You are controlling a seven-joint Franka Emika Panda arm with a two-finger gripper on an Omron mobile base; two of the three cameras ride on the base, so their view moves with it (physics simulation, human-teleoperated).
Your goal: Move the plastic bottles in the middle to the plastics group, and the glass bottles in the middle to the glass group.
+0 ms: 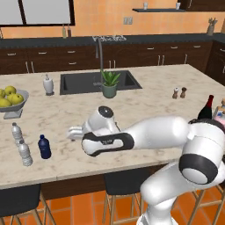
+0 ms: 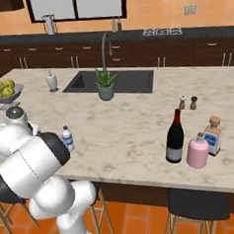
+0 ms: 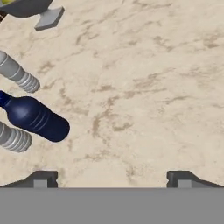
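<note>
The dark blue plastic bottle (image 1: 44, 146) (image 3: 37, 118) stands upright right beside the two greyish clear bottles of the plastics group (image 1: 25, 153) (image 1: 16, 133) (image 3: 17, 72) near the counter's left front. My gripper (image 1: 72, 132) (image 3: 112, 181) hovers just right of them, open, with nothing between its fingertips (image 3: 41, 179). The clear plastic bottle with a blue label (image 2: 67, 138) stands mid-counter, close to my arm. Far to the right, the tall dark wine bottle (image 2: 175, 137) (image 1: 205, 108) stands next to the pink glass container (image 2: 197, 151).
A fruit bowl (image 1: 11, 101) sits back left, with a soap dispenser (image 1: 48, 84) beside the sink (image 1: 99, 81). A potted plant (image 1: 110, 83) stands at the sink's front edge. Salt and pepper shakers (image 2: 187, 102) and a corked square bottle (image 2: 213, 136) are at the right.
</note>
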